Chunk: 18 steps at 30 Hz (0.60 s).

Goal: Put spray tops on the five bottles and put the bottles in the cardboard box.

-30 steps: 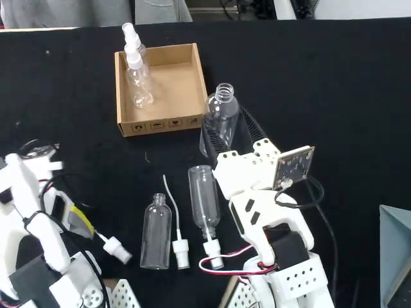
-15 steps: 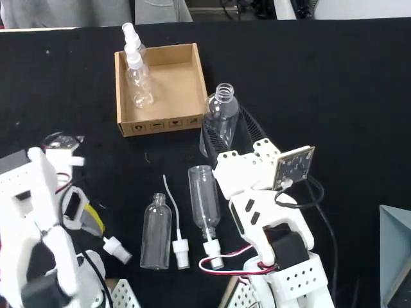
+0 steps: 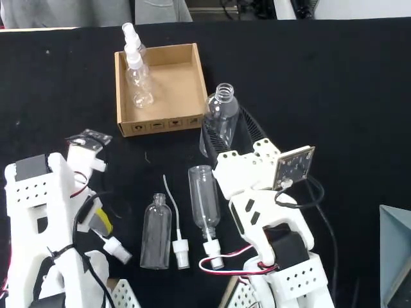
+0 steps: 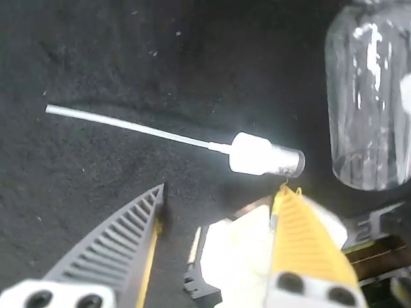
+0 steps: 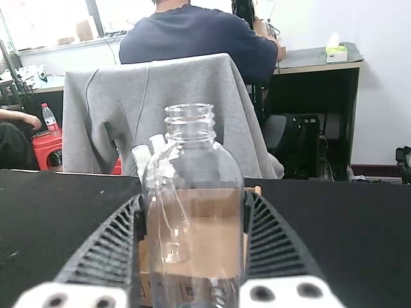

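Now the right hand pinches an uncapped bottle upright at the high view's centre. The left hand, spread, hovers over a spray top lying on the counter. Best to grip its white collar, not the thin tube.

- Office-type robotics lab.
- Black-covered table across the high view, with white robot arms at lower left and lower centre.
- Seen from the right wrist, beyond the table: chair draped in a grey garment, desk carrying a tissue box, bright windows behind.
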Tool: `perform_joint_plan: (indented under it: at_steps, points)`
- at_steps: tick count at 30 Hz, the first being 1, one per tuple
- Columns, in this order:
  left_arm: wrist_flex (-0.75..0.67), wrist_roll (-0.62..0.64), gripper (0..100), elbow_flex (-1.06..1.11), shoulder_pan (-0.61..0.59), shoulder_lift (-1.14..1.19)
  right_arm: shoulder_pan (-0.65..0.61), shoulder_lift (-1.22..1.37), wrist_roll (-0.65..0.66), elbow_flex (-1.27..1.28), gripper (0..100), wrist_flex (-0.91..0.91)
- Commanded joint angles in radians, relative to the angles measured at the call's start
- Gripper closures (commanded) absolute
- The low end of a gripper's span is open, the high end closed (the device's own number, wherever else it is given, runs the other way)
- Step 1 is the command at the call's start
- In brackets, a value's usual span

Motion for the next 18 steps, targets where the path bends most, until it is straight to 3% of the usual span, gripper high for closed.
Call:
perform_joint_plan:
  at_steps: [1,9,18]
  points:
    - [0.003,-0.123,75,-0.01,0.018,0.002,0.025,-0.027,0.009,-0.012,94.2,-0.026]
    - [0.003,-0.376,75,-0.01,0.022,-0.005,0.025,-0.027,0.009,-0.012,94.2,-0.026]
    - [0.002,-0.532,75,-0.008,0.028,0.0,0.023,-0.027,0.009,-0.01,94.2,-0.026]
